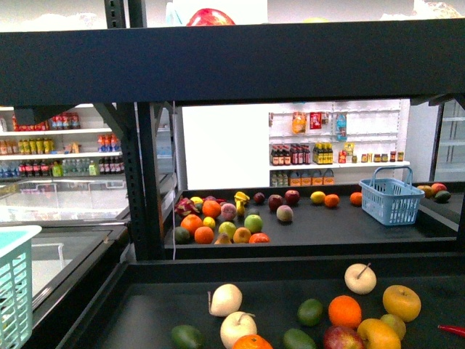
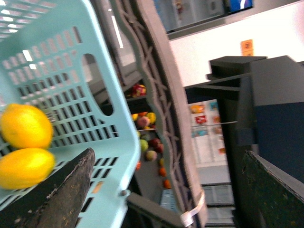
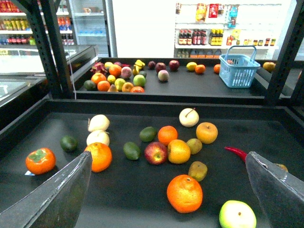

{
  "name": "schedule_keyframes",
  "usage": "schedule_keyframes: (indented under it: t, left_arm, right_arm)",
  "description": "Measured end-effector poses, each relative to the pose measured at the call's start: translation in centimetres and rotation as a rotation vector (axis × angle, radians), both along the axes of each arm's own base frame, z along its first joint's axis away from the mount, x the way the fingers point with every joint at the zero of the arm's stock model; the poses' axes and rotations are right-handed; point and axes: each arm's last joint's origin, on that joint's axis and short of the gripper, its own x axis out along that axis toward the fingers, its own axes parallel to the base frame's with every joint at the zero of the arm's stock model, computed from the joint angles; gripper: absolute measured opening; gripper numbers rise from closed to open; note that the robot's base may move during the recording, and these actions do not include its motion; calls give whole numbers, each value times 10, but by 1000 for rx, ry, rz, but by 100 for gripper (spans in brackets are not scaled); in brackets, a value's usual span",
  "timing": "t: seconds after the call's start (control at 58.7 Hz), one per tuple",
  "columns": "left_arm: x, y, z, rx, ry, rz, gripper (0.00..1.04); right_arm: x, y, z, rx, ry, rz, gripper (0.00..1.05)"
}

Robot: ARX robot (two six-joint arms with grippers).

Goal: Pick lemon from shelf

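Right hand [image 3: 168, 156] is nearest the lens: fingers wide apart, nothing between them, hovering over the near level of the shelf [image 1: 290, 265]. Left hand [image 2: 168, 153] fingers also stand apart. The teal basket [image 2: 71, 76] rim runs through the gap, but I can't tell whether it's actually bearing on either finger. Two yellow oval fruits [image 2: 26, 126] lie touching each other in that basket and look like lemons. On the near level I see oranges, pale pears, green fruit and rounder yellow-orange ones, but no clear lemon. Best candidate for the lemon [image 1: 317, 197] is on the far black tray, right of centre, just beside a small orange [image 1: 331, 201] and left of the blue basket [image 1: 392, 196]. It's too small in frame to confirm tapered ends. Handling judgement: light, firm rind, smooth and slightly slick, won't bruise easily, but it will roll or squirt out if pinched near the tips. I'd close across the widest part of the belly, fingers square to the long axis, with moderate force. Reach looks long from the current pose, and the neighbouring orange leaves little finger room on that side.
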Motion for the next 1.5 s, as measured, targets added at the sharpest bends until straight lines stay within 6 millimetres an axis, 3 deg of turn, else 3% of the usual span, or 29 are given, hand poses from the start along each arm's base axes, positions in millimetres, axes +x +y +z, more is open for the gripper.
schedule_keyframes:
  t: [0.153, 0.307, 0.375, 0.409, 0.545, 0.631, 0.767, 0.801, 1.5]
  left_arm:
    - [-24, -17, 20, 228, 228, 28, 96]
    - [-75, -60, 56, 683, 305, -64, 96]
    - [-105, -91, 53, 1012, 48, -148, 79]
    - [-117, -104, 46, 1084, 20, -156, 72]
    - [-154, -144, 9, 1154, 79, -151, 49]
    - [-168, -161, -2, 1192, -9, -163, 32]
    - [-169, -163, -23, 1198, -6, -164, 5]
    - [-168, -163, -26, 1196, -4, -168, 3]
    - [-169, -164, -58, 1202, -8, -165, 3]
  right_arm:
    - [0, 0, 0, 0, 0, 0, 97]
    - [0, 0, 0, 0, 0, 0, 97]
    - [0, 0, 0, 0, 0, 0, 97]
    - [0, 0, 0, 0, 0, 1, 97]
    - [0, 0, 0, 0, 0, 0, 97]
    - [0, 0, 0, 0, 0, -1, 97]
    - [0, 0, 0, 0, -1, 0, 97]
    - [0, 0, 0, 0, -1, 0, 97]
    - [0, 0, 0, 0, -1, 0, 97]
